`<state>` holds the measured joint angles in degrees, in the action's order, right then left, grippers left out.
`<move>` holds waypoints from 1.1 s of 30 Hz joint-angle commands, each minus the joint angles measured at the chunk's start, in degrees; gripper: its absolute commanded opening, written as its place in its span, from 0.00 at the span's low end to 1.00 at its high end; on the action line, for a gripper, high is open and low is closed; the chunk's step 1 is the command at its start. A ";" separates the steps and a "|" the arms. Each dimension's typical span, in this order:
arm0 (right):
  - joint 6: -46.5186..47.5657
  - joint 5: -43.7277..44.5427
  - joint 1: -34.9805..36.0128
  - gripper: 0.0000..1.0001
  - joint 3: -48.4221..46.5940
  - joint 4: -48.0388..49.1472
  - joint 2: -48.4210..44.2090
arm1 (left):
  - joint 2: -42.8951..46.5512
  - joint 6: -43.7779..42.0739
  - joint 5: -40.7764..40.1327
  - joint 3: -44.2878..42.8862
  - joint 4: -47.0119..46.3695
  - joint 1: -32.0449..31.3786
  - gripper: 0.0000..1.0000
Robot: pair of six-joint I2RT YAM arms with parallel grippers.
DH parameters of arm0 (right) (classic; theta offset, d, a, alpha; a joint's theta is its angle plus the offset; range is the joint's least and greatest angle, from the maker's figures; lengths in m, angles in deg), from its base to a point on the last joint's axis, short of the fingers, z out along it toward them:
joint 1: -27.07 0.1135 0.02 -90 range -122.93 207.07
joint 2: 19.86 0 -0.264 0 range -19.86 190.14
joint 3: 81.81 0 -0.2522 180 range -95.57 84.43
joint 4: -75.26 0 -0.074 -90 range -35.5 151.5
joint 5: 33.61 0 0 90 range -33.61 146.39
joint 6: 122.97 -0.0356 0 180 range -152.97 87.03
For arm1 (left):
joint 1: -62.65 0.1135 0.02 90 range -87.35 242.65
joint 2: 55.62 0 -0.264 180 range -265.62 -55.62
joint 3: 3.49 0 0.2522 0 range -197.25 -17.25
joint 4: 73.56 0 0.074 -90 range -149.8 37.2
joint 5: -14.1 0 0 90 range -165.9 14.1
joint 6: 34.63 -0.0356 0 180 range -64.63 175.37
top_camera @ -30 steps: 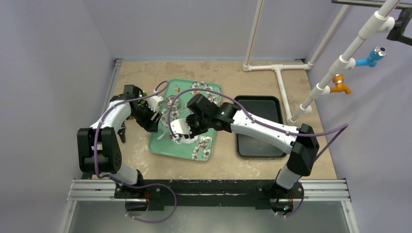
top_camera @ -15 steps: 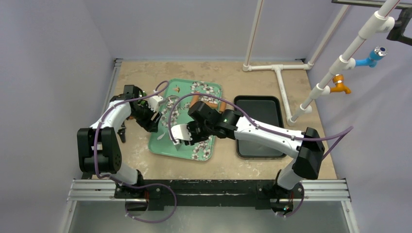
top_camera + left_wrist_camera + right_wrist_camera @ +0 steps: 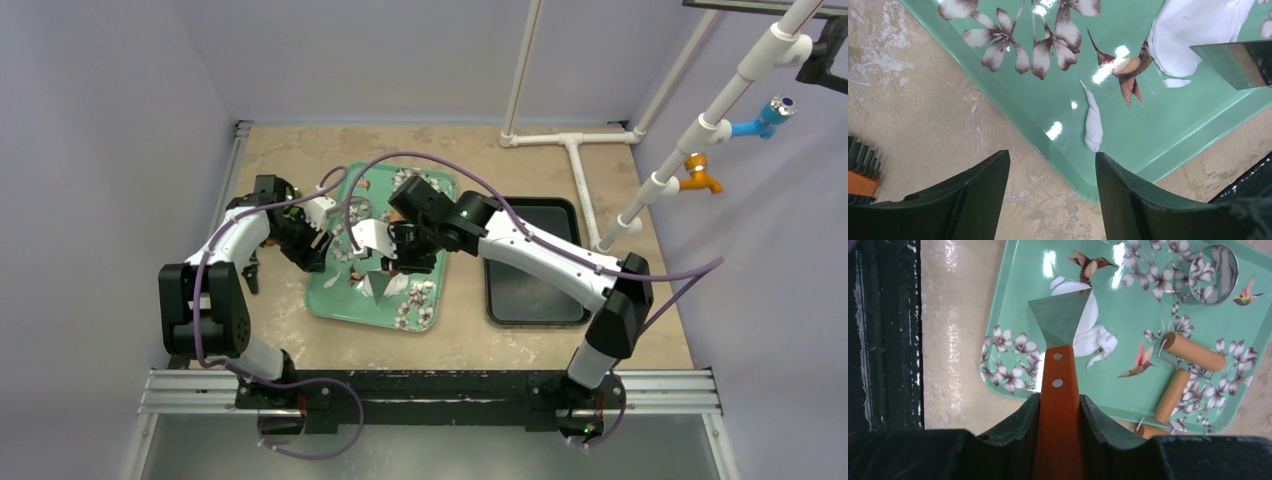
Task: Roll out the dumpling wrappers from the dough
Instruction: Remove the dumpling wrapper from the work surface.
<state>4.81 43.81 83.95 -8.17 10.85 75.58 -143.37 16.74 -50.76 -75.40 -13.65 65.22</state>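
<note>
While right tool (image 3: 1059, 402) grips scraper (image 3: 1058, 315) over dough (image 3: 1096, 342) | left tool (image 3: 1050, 157) wide over tray (image 3: 1148, 135) edge

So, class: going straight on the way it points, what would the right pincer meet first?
The right pincer holds a scraper that leads; its blade would probably meet the white dough on the green tray first, though the height is unclear.
</note>
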 commanded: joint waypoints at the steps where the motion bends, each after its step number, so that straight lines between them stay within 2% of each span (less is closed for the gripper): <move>1: 2.23 -0.75 0.49 0.00 -7.42 -3.34 3.21 | 0.19 -1.21 2.03 0.18 0.17 0.42 0.63; 25: 4.58 -1.90 0.44 0.00 -10.73 -3.16 9.79 | 0.73 -1.35 1.84 0.41 -0.01 0.44 0.64; 33: 4.25 0.84 0.36 0.00 -12.53 -3.90 12.01 | 0.75 -1.47 1.99 0.57 -0.03 0.49 0.64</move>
<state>8.46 43.24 84.17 -18.99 6.87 87.49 -143.37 16.69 -50.74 -75.40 -13.58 65.22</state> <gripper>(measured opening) 0.277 0.640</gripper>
